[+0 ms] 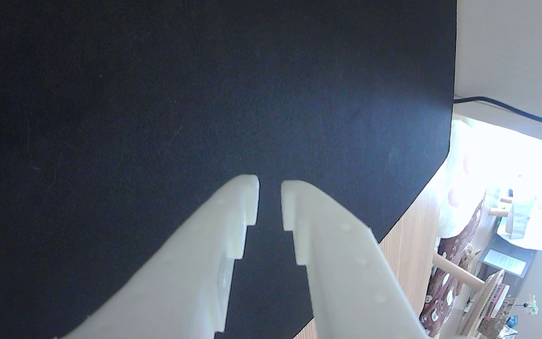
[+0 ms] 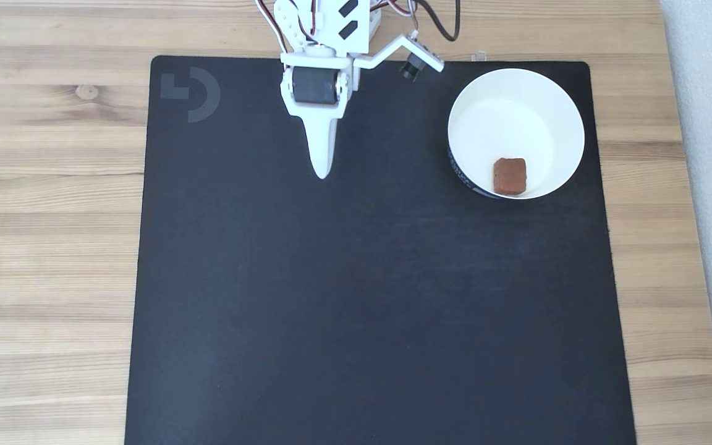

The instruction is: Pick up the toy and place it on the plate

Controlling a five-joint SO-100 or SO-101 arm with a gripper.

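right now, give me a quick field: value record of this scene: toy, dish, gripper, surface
toy: small reddish-brown blocky toy, lying inside the dish near its lower rim in the fixed view
dish: round white deep-sided plate with a dark outer band, on the mat's upper right in the fixed view
gripper: white two-finger gripper, slightly open, nothing between the fingers, over bare mat, left of the dish in the fixed view
surface: black mat on a wooden table
task state: toy already in the dish

Toy (image 2: 510,176) in plate (image 2: 554,105), plate on mat (image 2: 368,296) right side.
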